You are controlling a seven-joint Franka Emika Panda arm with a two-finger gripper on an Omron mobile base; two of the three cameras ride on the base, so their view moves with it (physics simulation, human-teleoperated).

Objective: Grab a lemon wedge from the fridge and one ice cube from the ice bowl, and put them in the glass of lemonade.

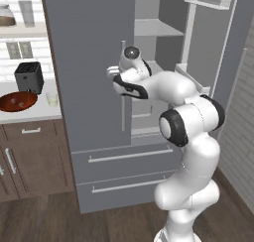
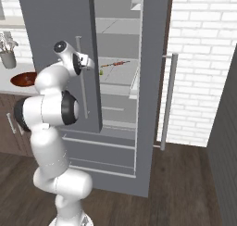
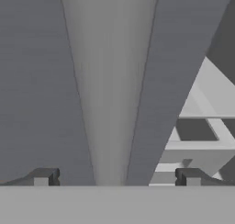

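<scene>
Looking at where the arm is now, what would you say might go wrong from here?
1. The open hand sits astride the left door's handle; reaching on could knock the handle or bump the door.
2. The lemon wedge is tiny and lies on a shelf past the door's edge, so the hand may miss it.
3. The elbow bulges near the lower drawers and could bump them.

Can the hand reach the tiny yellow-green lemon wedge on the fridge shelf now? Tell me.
Probably not yet. The open hand straddles the closed left door's bar handle; that door stands between it and the wedge.
</scene>
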